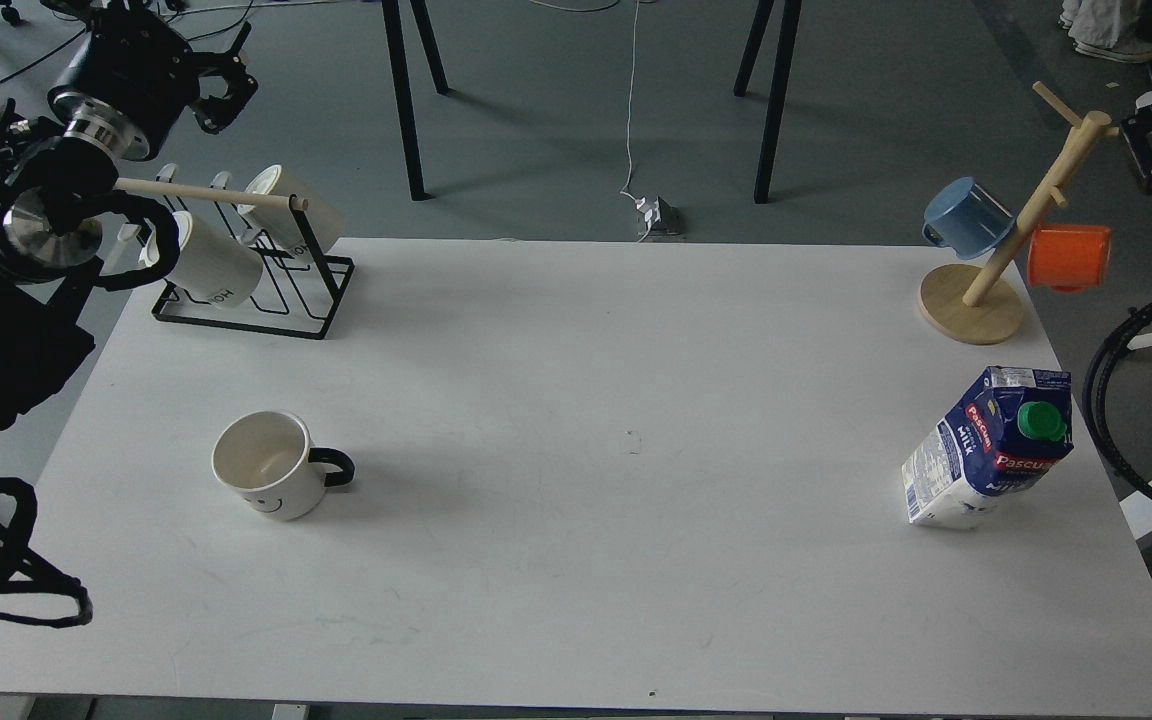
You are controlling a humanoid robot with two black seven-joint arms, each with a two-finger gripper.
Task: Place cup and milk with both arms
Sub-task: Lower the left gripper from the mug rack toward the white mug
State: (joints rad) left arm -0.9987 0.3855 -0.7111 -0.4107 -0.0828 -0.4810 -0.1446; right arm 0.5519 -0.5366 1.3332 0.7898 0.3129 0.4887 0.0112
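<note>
Our left gripper (226, 90) hangs above the mug rack (246, 270), holding nothing, its opening unclear; cup (271, 480) and milk (991, 450) stand well apart on the table (576, 400).

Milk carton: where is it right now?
In the head view, the milk carton stands on the right side of the white table, near its right edge, just in front of the wooden mug tree, far from the smiley cup.

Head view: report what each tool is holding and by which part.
Nothing is held. The cup and milk stand free on the table. The left tool hangs apart from both; the right is out of view.
</note>
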